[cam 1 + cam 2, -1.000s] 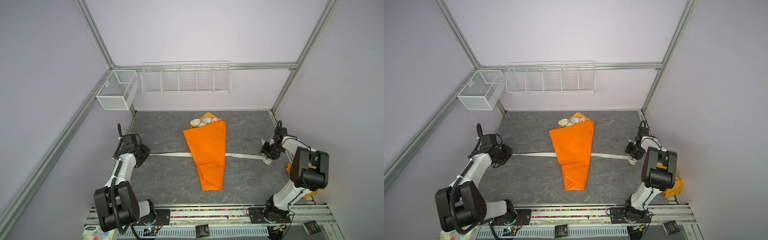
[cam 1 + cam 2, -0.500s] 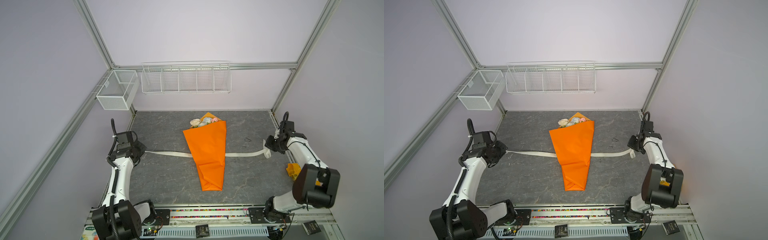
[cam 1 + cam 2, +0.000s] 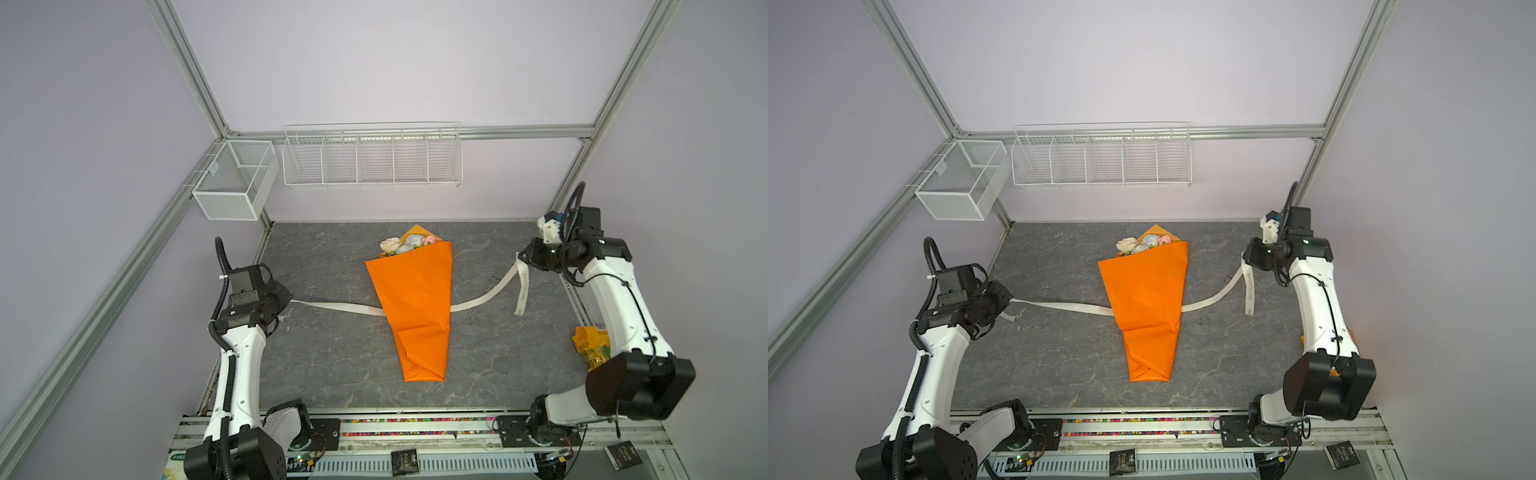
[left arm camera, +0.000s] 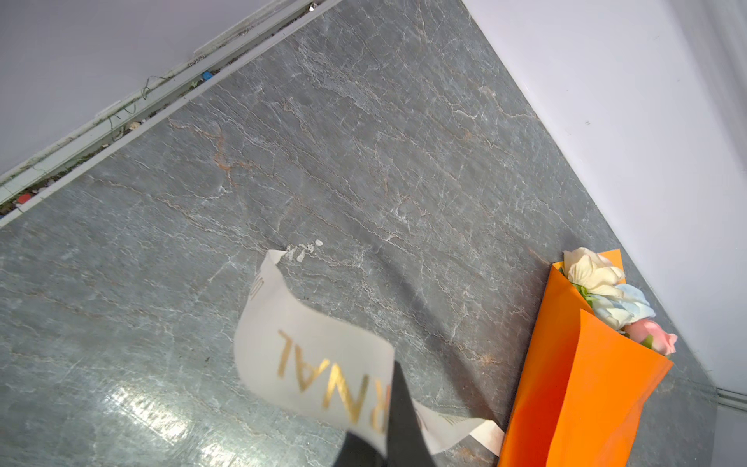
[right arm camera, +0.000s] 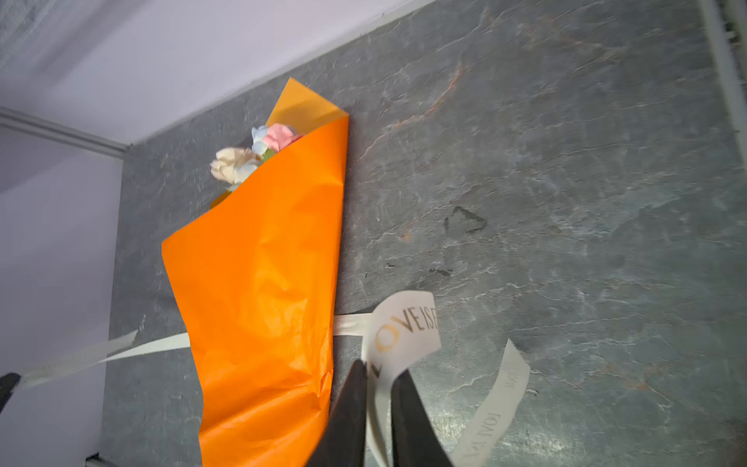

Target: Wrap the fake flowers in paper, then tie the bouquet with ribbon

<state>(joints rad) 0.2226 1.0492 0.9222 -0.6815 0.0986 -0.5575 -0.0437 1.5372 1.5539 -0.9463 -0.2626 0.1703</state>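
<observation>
The bouquet of fake flowers (image 3: 409,243) (image 3: 1142,245) lies mid-table in an orange wrapping cone (image 3: 415,299), with cream, blue and pink heads (image 4: 606,291) (image 5: 250,157) poking out towards the back wall. A cream lettered ribbon (image 3: 332,307) passes under the cone. At the table's left edge my left gripper (image 3: 284,301) (image 4: 390,388) is shut on the ribbon's left end. My right gripper (image 3: 524,259) (image 5: 380,368) holds the right end off the table. Its jaws are closed round the ribbon with a thin gap beside it, and the tail (image 3: 523,291) hangs down.
A white wire rack (image 3: 372,160) and a mesh box (image 3: 232,183) hang on the back wall and left frame. A yellow packet (image 3: 590,340) lies at the table's right edge behind my right arm. The bouquet's top lies close to the back wall.
My right gripper closed on the ribbon's right end and rose towards the back, lifting it off the table into an arc. The left gripper kept its hold while that arm's elbow swung away from the back wall.
</observation>
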